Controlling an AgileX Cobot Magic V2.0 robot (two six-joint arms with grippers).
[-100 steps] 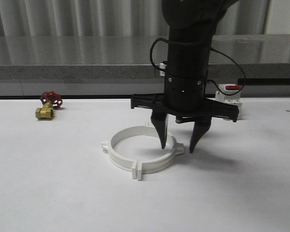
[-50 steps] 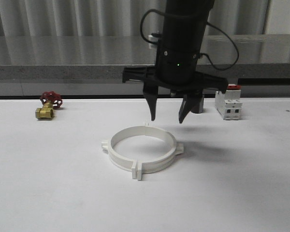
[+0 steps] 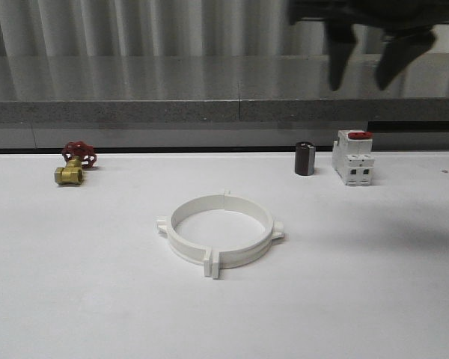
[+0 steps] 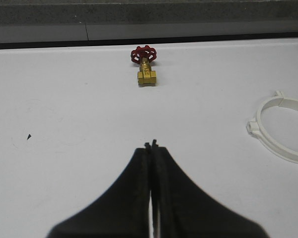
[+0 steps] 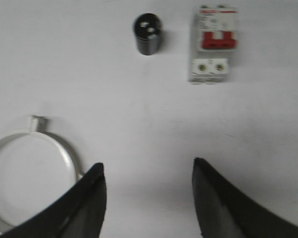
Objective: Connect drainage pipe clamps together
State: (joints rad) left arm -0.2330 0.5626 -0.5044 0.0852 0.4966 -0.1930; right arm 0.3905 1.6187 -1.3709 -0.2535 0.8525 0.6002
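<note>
The two white drainage pipe clamps lie flat on the white table, joined into one ring with small tabs at the seams. The same ring shows in the left wrist view and the right wrist view. My right gripper hangs open high above the table's back right, well clear of the ring, with nothing between its fingers. My left gripper is shut on nothing, over bare table some way to the left of the ring.
A brass valve with a red handwheel sits at the back left. A black cylinder and a white boxy switch with a red top stand at the back right. A grey ledge runs behind the table.
My right gripper, with one finger inside the ring a second ago, has risen high and moved right, staying open. The ring has stayed put, and the black cylinder is now uncovered.
</note>
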